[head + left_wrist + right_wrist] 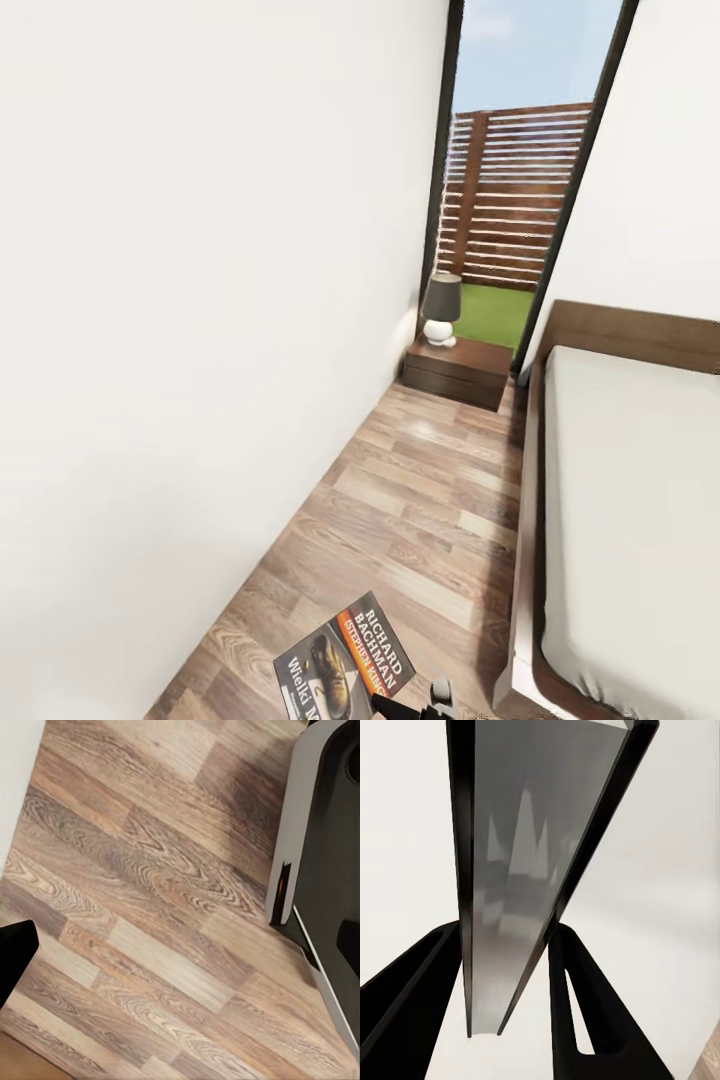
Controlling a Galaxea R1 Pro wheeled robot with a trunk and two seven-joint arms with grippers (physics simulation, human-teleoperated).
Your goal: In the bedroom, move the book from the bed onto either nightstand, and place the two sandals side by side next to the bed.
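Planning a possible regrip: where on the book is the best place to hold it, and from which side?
Grip the book by one thin edge, fingers across its flat covers. The right gripper is shut on it this way already, one finger on each face.

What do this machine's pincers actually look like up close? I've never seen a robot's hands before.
The right pincer has two flat, matte black fingers, broad at the base and tapering toward the tips; one finger has a long slot cut through it. In the head view it shows as a small black and grey piece. The left pincer shows two black fingertips. No cables or markings are visible.
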